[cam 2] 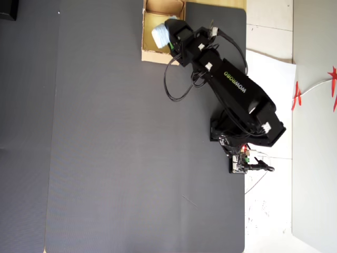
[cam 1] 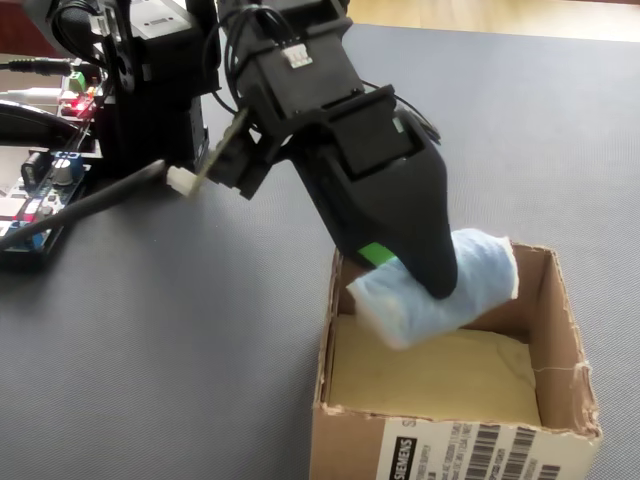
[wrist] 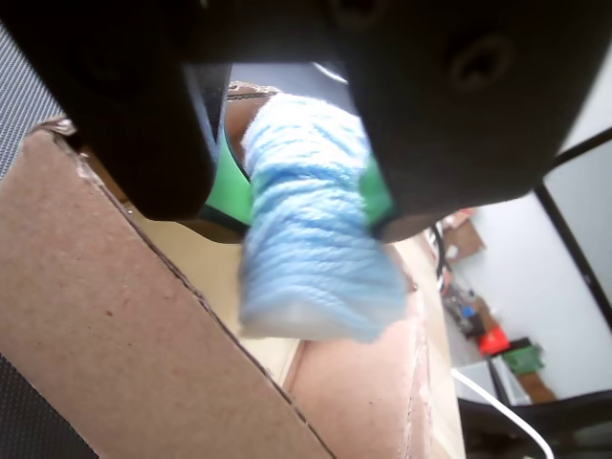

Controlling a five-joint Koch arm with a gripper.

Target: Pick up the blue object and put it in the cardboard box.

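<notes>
Yarn-like and pale blue, the bundle point(cam 1: 440, 292) sits clamped in my end effector point(cam 1: 405, 270), whose black jaws with green pads press on its two sides, closed down to the bundle's width. In the wrist view the bundle point(wrist: 311, 225) bulges out below the jaws, its lower end hanging free over the box's yellowish floor and tan flap point(wrist: 115, 335). From the fixed view I see the bundle lying tilted across the open top of the box point(cam 1: 565, 350), roughly level with the flap tops, nearer the back; I can't tell whether it touches the back flap. The box has a barcode label point(cam 1: 470, 452) on its front face. Overhead, the box point(cam 2: 149, 31) stands at the top edge of the dark grey mat point(cam 2: 131, 158) that covers the surface, toward the mat's right-hand top corner, with the arm point(cam 2: 231, 84) reaching diagonally up to it from its base point(cam 2: 247, 132) at the mat's right edge. A circuit board point(cam 1: 40, 190) with lit red LEDs sits beside the base.
</notes>
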